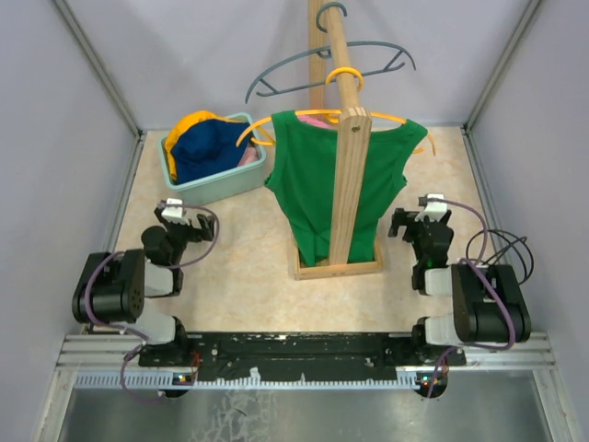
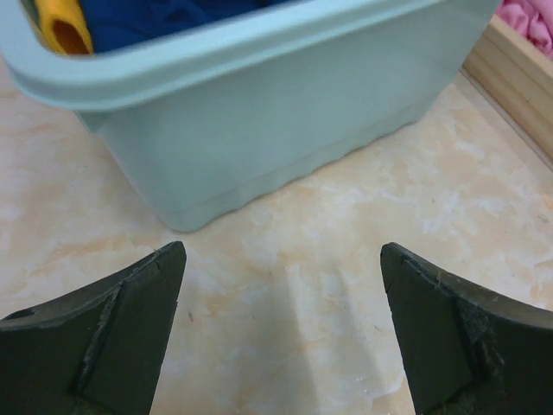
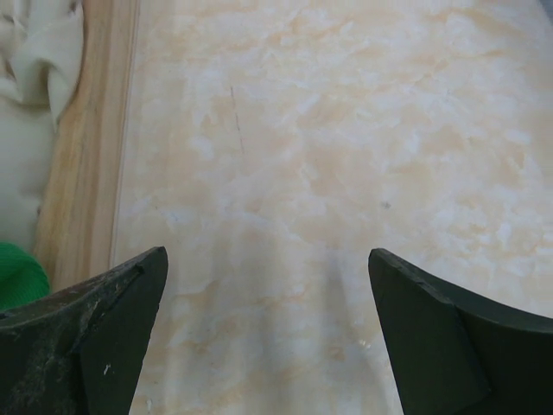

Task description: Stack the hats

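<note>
The navy blue hat (image 1: pixel 204 147) and the yellow-orange hat (image 1: pixel 189 122) lie bunched in a teal bin (image 1: pixel 230 187) at the back left. In the left wrist view the navy hat (image 2: pixel 173 15) and the yellow-orange hat (image 2: pixel 65 26) show over the bin's rim (image 2: pixel 216 52). Pink fabric (image 1: pixel 250 157) shows at the bin's right edge. Beige fabric (image 3: pixel 30 95) lies inside the wooden stand base; I cannot tell if it is a hat. My left gripper (image 1: pixel 184 219) (image 2: pixel 283 259) is open and empty just in front of the bin. My right gripper (image 1: pixel 419 224) (image 3: pixel 268 259) is open and empty right of the stand.
A wooden stand (image 1: pixel 342 138) rises mid-table from a frame base (image 1: pixel 339 269), with a green sleeveless shirt (image 1: pixel 317 175) on a yellow hanger and a grey hanger (image 1: pixel 322 69) above. Pink cloth (image 2: pixel 529 17) lies inside the base frame. Grey walls close in both sides.
</note>
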`<state>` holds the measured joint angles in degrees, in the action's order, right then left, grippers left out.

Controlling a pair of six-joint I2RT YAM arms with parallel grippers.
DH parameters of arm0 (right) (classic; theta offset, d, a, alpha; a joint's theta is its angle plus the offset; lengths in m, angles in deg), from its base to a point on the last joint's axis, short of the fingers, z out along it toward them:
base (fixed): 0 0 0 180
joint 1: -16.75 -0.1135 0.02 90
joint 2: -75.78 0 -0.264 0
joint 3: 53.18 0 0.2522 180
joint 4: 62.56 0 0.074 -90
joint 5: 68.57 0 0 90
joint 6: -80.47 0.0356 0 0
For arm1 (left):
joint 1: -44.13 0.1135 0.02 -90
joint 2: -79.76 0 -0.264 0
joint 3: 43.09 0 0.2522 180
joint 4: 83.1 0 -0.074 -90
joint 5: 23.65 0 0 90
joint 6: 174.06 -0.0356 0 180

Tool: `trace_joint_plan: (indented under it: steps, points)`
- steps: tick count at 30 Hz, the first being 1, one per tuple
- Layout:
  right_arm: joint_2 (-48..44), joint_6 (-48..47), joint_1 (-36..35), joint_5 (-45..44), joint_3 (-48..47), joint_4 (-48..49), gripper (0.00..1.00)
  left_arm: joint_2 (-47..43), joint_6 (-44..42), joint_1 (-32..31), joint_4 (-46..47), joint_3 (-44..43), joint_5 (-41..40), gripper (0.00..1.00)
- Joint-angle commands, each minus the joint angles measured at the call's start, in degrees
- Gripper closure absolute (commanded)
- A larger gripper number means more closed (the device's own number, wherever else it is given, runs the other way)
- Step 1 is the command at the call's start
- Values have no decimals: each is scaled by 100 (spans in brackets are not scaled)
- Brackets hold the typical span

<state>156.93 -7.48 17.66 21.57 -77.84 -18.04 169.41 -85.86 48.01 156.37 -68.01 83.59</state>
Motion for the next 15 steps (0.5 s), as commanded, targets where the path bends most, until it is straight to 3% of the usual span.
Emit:
trace_joint_plan:
  steps: [1, 5, 9, 15]
  points:
    - [-882, -1, -16, -175, -494, -734, 1, -1005, -40, -40, -1073, -367, -245, 0]
    - [-1623, -12, -24, -114, -900, -1886, 1, -1954, 189, -70, -2888, -1032, -67, 2]
    - [-2366, 110, -104, -203, -1496, -3103, 2, -2550, 297, -531, -4537, -1622, 87, 12]
    - [-2853, 294, -214, -492, -2559, -4909, 3, -2942, 596, -1388, -5794, -1832, -24, 13]
